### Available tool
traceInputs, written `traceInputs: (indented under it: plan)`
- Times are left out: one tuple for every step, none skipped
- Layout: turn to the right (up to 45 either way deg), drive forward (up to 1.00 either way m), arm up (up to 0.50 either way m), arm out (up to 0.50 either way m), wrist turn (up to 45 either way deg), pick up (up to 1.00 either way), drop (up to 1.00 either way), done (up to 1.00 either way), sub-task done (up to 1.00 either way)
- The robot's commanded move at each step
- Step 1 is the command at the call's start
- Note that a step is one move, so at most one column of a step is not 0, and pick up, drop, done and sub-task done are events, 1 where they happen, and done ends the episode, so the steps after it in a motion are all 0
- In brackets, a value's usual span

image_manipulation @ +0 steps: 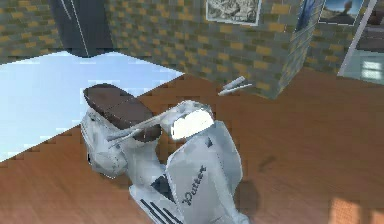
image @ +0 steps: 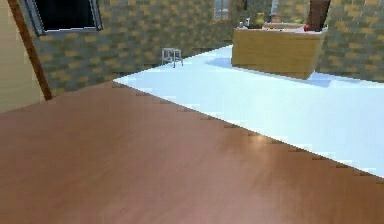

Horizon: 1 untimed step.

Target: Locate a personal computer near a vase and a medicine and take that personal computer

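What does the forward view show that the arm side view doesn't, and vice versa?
Forward view: a wooden counter with small items on top, a small white stool near the wall, and a dark window.
Arm side view: a white scooter with a brown seat, a framed picture on the wall, and a dark panel.
Both: brown wood floor, a pale floor area, and brick-patterned walls.
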Motion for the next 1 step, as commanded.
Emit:
traceInputs:
  plan:
    - [0.0, 0.15, 0.00, 0.00, 0.0, 0.00, 0.00, 0.00, 0.00]
